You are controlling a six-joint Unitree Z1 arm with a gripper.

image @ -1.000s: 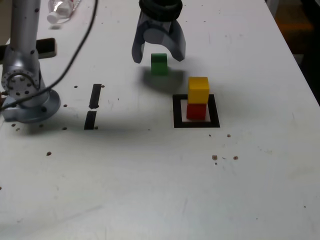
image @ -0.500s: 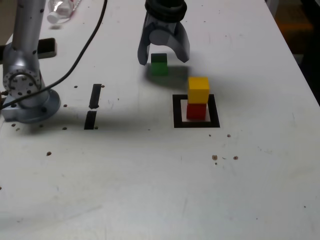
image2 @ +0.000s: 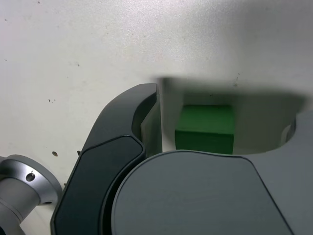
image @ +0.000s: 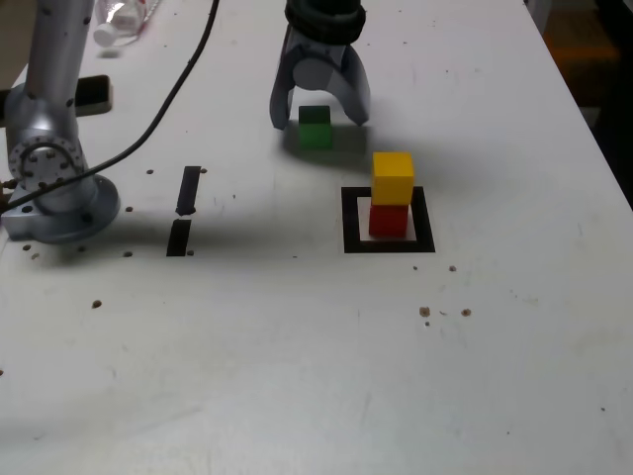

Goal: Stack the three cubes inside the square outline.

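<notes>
White table (image: pixel 297 376), speckled, tape strips (image: pixel 184 210) at the exterior view's left. Gripper (image: pixel 320 111) has dropped lower, jaws wide, straddling the green cube (image: pixel 315 129).

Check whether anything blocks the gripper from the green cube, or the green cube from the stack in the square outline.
Nothing visible does. The gripper is open, straddling the green cube, with gaps on both sides in the wrist view. Bare table lies between it and the square outline, where the yellow cube tops the red cube.

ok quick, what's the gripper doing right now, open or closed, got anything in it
Gripper: open, holding nothing; its jaws straddle the small matte green cube, which sits on the white table, with a gap visible on each side in the wrist view.
</notes>
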